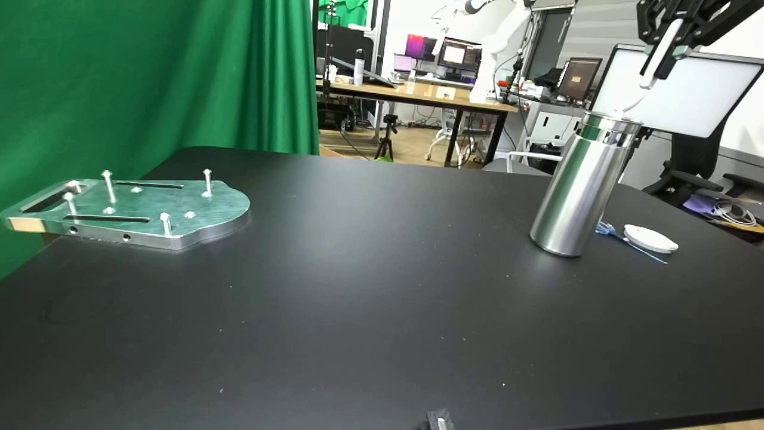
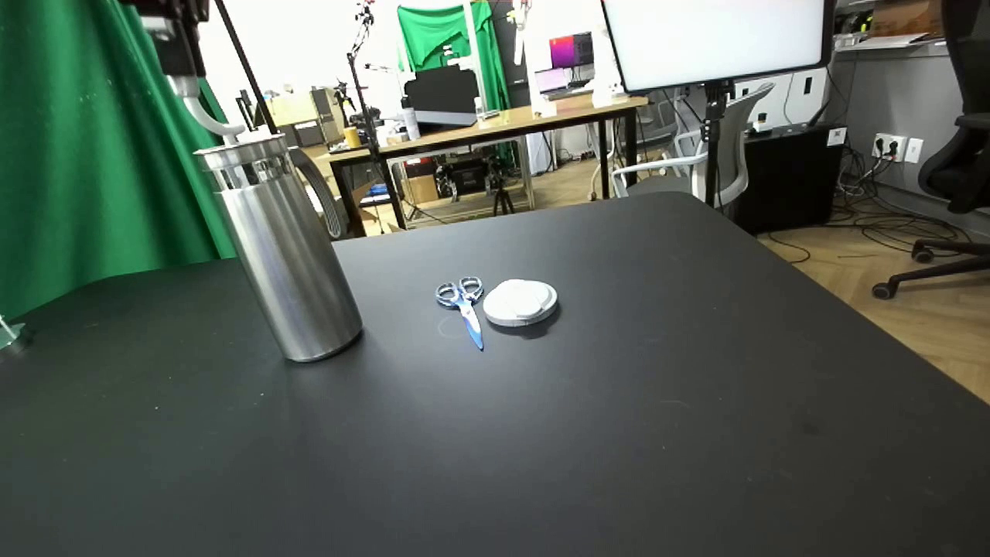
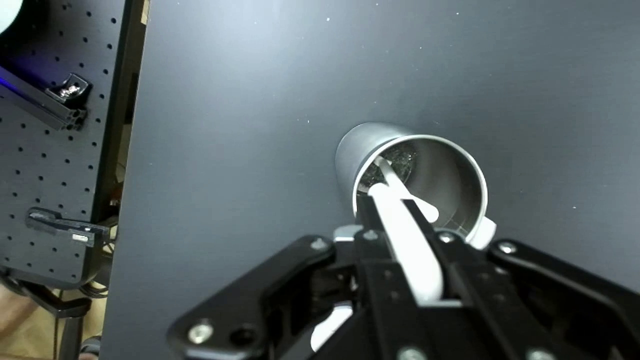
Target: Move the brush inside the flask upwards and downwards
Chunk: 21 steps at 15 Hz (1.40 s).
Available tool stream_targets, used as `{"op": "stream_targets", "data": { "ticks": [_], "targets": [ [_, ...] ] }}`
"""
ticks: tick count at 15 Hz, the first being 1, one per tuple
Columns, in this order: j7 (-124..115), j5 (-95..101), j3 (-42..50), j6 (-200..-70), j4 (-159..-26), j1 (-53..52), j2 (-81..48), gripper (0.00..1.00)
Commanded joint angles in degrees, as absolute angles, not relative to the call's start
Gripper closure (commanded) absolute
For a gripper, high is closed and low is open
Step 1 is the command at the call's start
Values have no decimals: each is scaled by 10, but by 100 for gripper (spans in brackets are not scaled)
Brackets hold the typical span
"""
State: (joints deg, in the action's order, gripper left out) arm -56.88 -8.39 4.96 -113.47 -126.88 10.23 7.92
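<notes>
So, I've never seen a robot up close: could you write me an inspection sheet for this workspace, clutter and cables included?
Surface: black tabletop, scattered with pale specks.
Job's things: metal flask with a side handle stands on the tabletop; the white-handled brush runs down into its open mouth, bristles unclear.
Clutter: blue scissors beside a white lid-like disc; pegged metal plate at the tabletop's edge.
Gripper: closed on the brush's handle, above the flask.
Cables: dark cables tangled on the wood-patterned floor.
Surroundings: green curtain, monitor with a white screen, wooden-topped desk, white robot arm in the background.
</notes>
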Motion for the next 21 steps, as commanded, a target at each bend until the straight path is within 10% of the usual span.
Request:
{"op": "stream_targets", "data": {
  "ticks": [1,7,8,18,21],
  "targets": [
    [-580,-86,61,-1118,-1247,102,44,96],
    [-582,-86,70,-1116,-1241,99,21,96],
    [-584,-85,70,-1117,-1242,99,22,63],
    [-576,-77,64,-1111,-1262,99,118,1],
    [-569,-79,64,-1119,-1255,101,110,0]
  ]
}}
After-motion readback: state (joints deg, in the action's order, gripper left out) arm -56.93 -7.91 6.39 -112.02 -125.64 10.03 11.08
